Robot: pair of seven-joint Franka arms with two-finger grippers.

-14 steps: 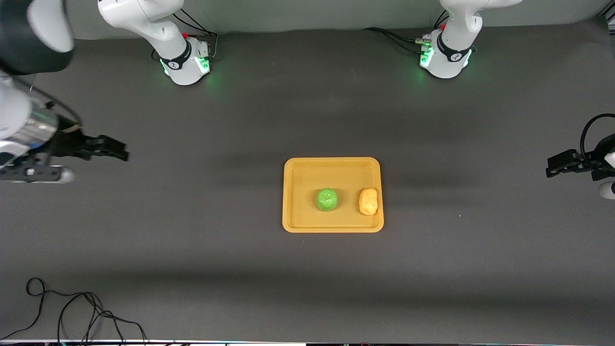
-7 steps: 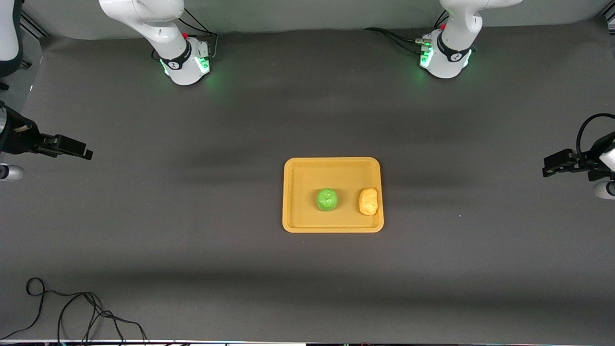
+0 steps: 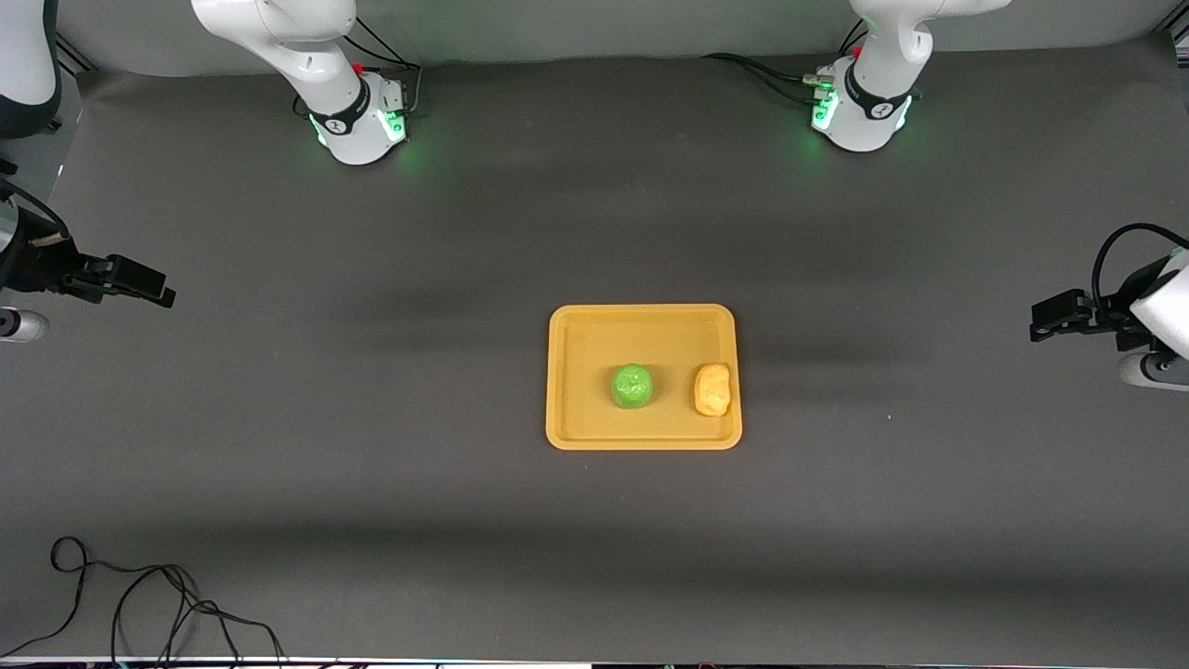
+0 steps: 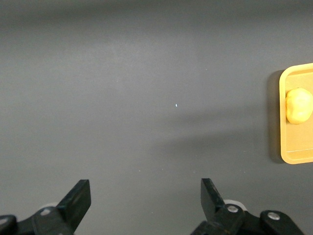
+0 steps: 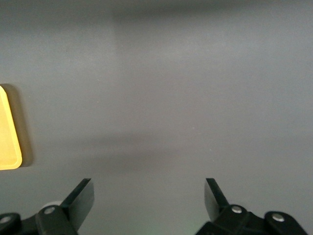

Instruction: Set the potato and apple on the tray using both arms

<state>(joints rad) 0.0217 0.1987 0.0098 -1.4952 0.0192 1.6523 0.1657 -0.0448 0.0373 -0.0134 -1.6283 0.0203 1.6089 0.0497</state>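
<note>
The orange-yellow tray (image 3: 576, 334) lies in the middle of the dark table. The green apple (image 3: 632, 386) sits on it near its middle. The yellow-orange potato (image 3: 712, 388) sits on it beside the apple, against the rim toward the left arm's end. The potato (image 4: 299, 105) and the tray's edge (image 4: 293, 156) show in the left wrist view. A tray corner (image 5: 7, 142) shows in the right wrist view. My left gripper (image 3: 1048, 316) is open and empty over bare table at the left arm's end. My right gripper (image 3: 139, 283) is open and empty over bare table at the right arm's end.
A black cable (image 3: 139, 604) lies coiled at the table's front corner at the right arm's end. The two arm bases (image 3: 358, 121) (image 3: 859, 111) stand along the table's back edge.
My right gripper has drawn back from the tray toward its end of the table. My left gripper has shifted slightly toward the tray. The apple and potato have not moved.
</note>
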